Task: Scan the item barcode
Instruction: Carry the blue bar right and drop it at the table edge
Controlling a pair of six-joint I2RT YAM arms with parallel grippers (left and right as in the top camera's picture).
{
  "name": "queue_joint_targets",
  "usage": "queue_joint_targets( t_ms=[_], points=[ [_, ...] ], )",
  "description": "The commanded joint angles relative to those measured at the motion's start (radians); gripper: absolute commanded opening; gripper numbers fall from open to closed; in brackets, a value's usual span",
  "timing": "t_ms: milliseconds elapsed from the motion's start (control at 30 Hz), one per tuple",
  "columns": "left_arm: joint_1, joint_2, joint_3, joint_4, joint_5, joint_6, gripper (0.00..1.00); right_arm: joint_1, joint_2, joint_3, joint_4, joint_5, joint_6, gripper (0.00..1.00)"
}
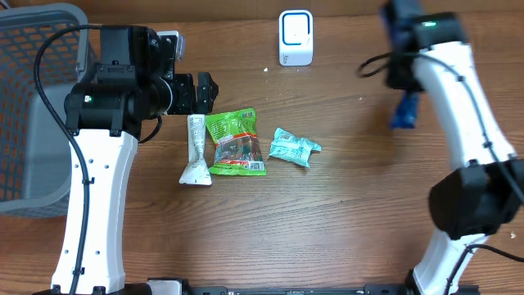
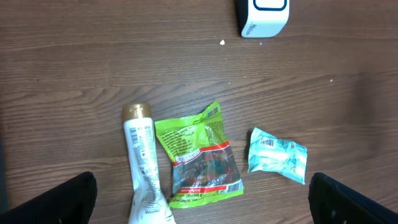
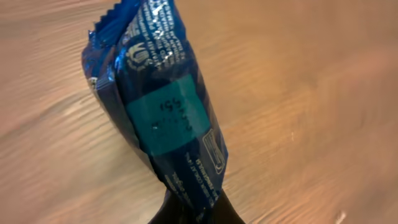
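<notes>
Packet (image 3: 168, 112), glossy blue foil, crinkled, zigzag-crimped end, pinched in right tool (image 3: 193, 211); left tool (image 1: 196, 90) spread wide over brown wood-grain desk (image 2: 93, 62) and smooth white tube (image 2: 144, 168).

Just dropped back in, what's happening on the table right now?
The right claw is shut on a blue packet, holding it up on the right side. The left claw hangs open by a white tube, a green packet and a teal packet. The white scanner sits at the far edge.
</notes>
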Motion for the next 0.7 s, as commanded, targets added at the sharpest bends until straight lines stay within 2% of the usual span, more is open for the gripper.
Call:
queue_joint_targets(
  t_ms=[0, 133, 333, 367, 433, 467, 533, 667],
  points=[
    [-0.002, 0.004, 0.015, 0.001, 0.016, 0.018, 1.0, -0.139, -0.003, -0.068, 0.006, -0.091, 0.298, 0.04],
    [-0.002, 0.004, 0.015, 0.001, 0.016, 0.018, 1.0, -0.303, -0.003, -0.202, 0.118, -0.294, 0.302, 0.04],
    [-0.002, 0.004, 0.015, 0.001, 0.016, 0.018, 1.0, -0.462, -0.003, -0.378, 0.259, -0.332, 0.301, 0.04],
    [-0.002, 0.004, 0.015, 0.001, 0.016, 0.018, 1.0, -0.476, -0.003, -0.389, 0.262, -0.332, 0.301, 0.12],
    [-0.002, 0.004, 0.015, 0.0, 0.016, 0.018, 1.0, -0.497, -0.003, -0.392, 0.256, -0.332, 0.283, 0.51],
    [-0.002, 0.004, 0.015, 0.001, 0.016, 0.018, 1.0, -0.499, -0.003, -0.391, 0.254, -0.332, 0.283, 0.66],
    [-0.002, 0.004, 0.015, 0.001, 0.016, 0.018, 1.0, -0.499, -0.004, -0.385, 0.245, -0.333, 0.283, 0.76],
    [-0.002, 0.004, 0.015, 0.001, 0.016, 0.018, 1.0, -0.478, -0.004, -0.331, 0.185, -0.39, 0.254, 0.77]
  ],
)
